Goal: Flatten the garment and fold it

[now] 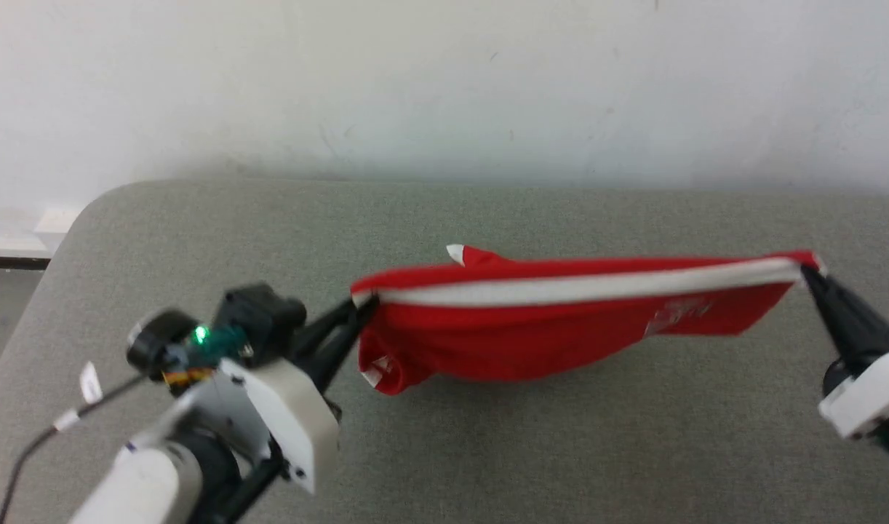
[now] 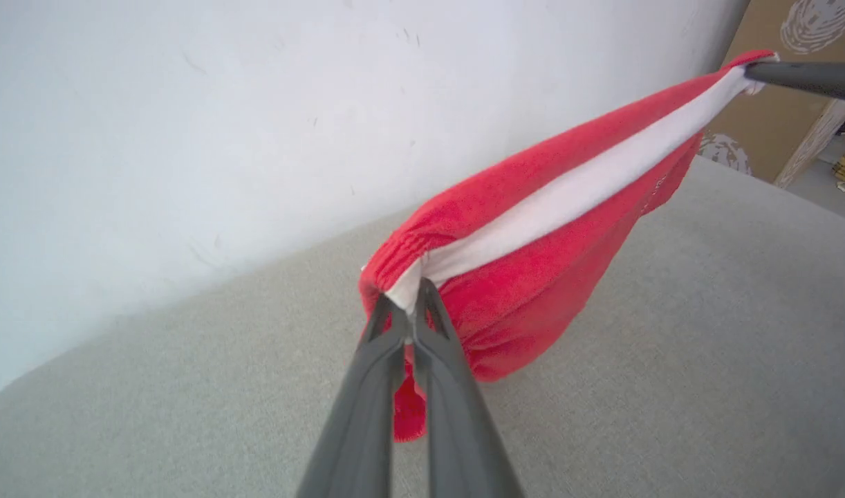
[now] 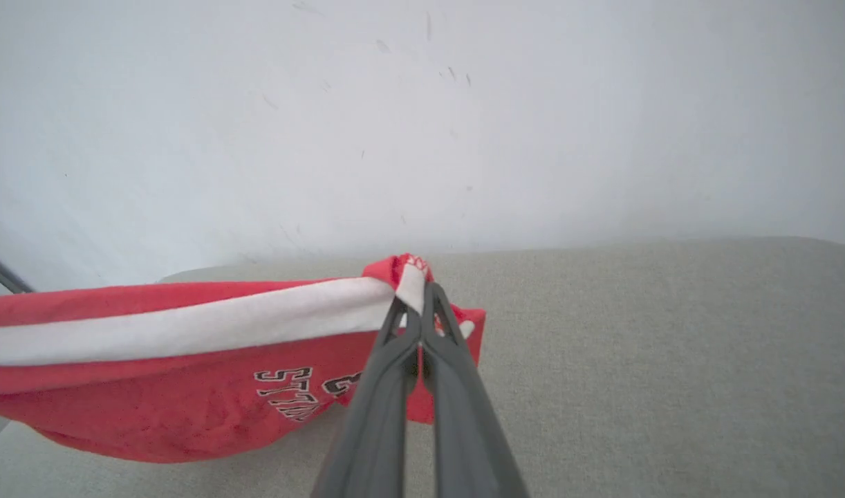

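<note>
Flattening step. Shorts hang stretched above the table, left gripper clamped on the waistband end, right gripper clamped on the hem end, the belly sagging low. Next, likely — lower both ends together under tension and lay the cloth flat.

Head camera high, looking down on desk, wall at 12 o'clock. Wrist cameras close behind fingers; all share red shorts.
</note>
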